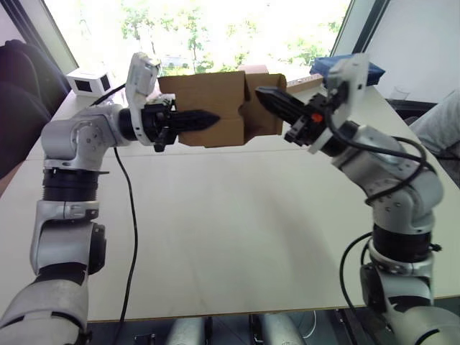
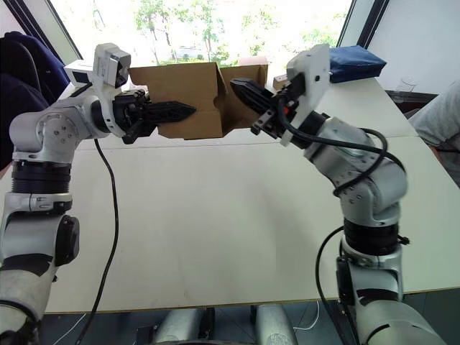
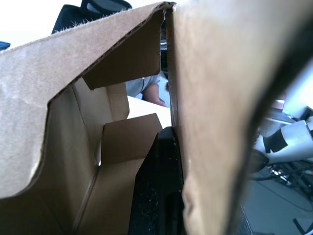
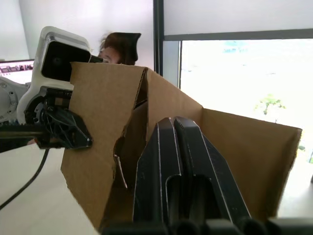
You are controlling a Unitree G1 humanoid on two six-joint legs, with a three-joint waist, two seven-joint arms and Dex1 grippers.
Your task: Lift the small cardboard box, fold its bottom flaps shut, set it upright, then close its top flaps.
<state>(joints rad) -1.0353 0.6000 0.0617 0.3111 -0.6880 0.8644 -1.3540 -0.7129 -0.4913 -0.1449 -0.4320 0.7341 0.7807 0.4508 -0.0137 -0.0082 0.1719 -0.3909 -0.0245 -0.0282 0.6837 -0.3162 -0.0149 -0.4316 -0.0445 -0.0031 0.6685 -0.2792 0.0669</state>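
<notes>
Starting at your left, a white box with a dark panel sits on the far corner of the bench, well apart from the work. Next comes your left end effector, reaching in sideways; its black fingers look pressed on a wall of the small cardboard box, and in the left wrist view one finger lies flat against the inner face of that wall with the cardboard running up beside it, so you are pinching the wall. The box itself hangs in the air between your two arms, above the far half of the bench and touching nothing below it, tipped so that an open end faces your right side. You can see loose flaps standing out at that end, and inside, in the left wrist view, a short flap partly folded inward but not flat. Farther right, your right end effector points into the open end; its two fingers lie pressed together with nothing between them, as if ready to push a flap. Behind it, a blue bundle rests on the bench's far right corner. By my reading, the lift is done and the bottom flaps are only begun; standing the box upright and closing its top remain ahead.
</notes>
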